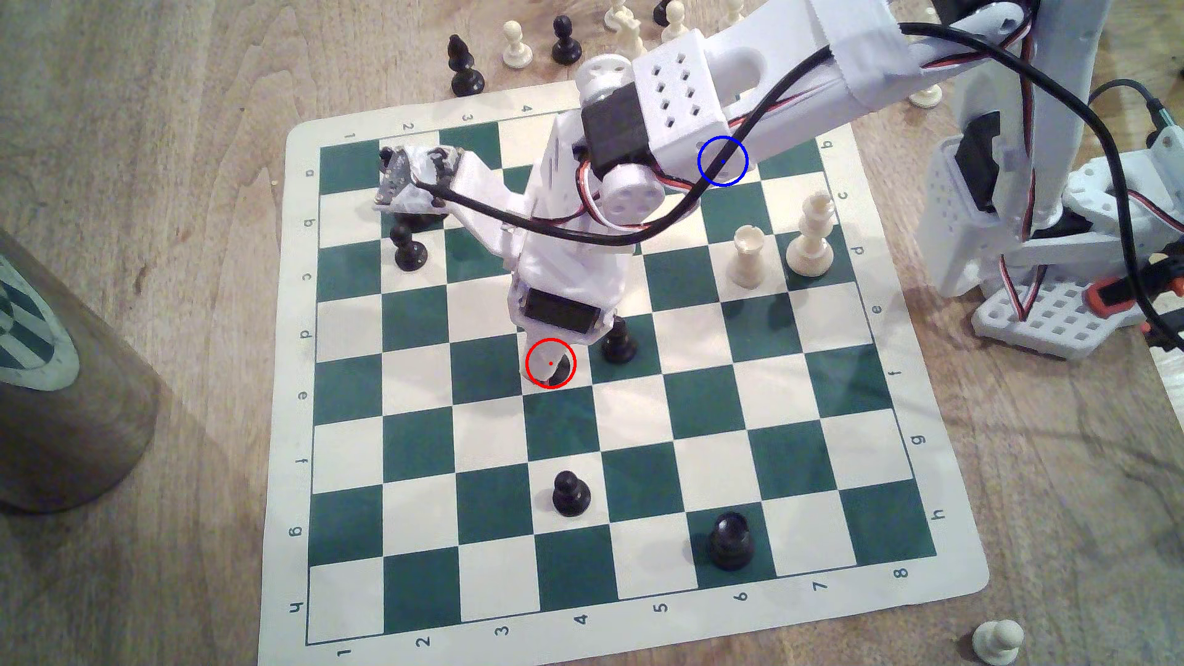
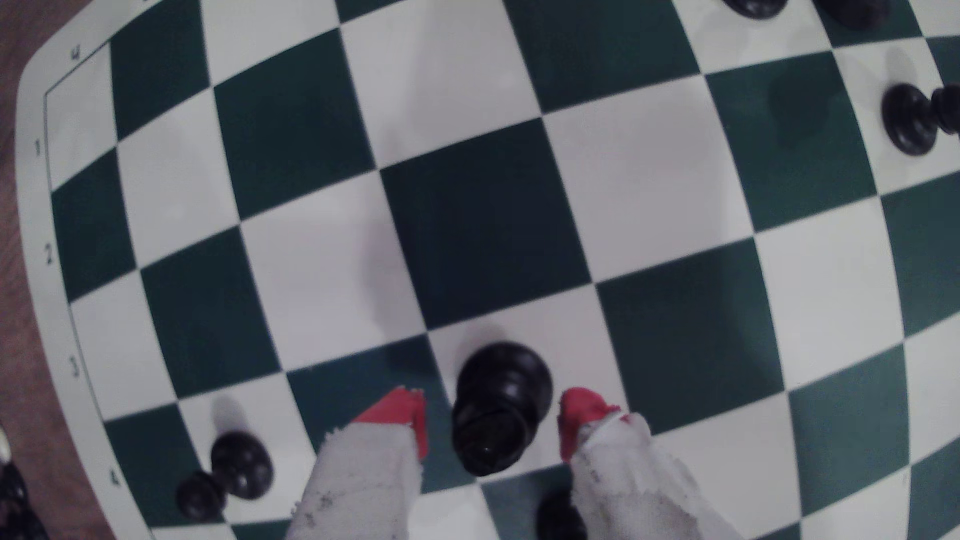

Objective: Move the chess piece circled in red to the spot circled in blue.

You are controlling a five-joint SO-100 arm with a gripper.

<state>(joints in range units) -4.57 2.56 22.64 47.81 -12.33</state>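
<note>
The chess piece circled in red (image 2: 498,410) is a glossy black piece standing on a cream square near the board's middle. In the exterior view only a sliver of the piece (image 1: 560,373) shows inside the red ring, under my gripper (image 1: 550,358). My gripper (image 2: 491,414) is open, and its red-tipped fingers (image 2: 405,413) stand on either side of the piece with a gap on each side. The blue ring (image 1: 723,161) is drawn over the arm's white housing at the board's far right, so the spot circled in blue is hidden beneath the arm.
Black pawns (image 1: 618,342) (image 1: 410,246) (image 1: 569,494) and a black rook (image 1: 730,541) stand on the board. White pieces (image 1: 746,256) (image 1: 810,237) are at the right. Spare pieces (image 1: 516,45) lie beyond the far edge. A cylinder (image 1: 57,384) stands at the exterior view's left, and the arm base (image 1: 1051,307) at its right.
</note>
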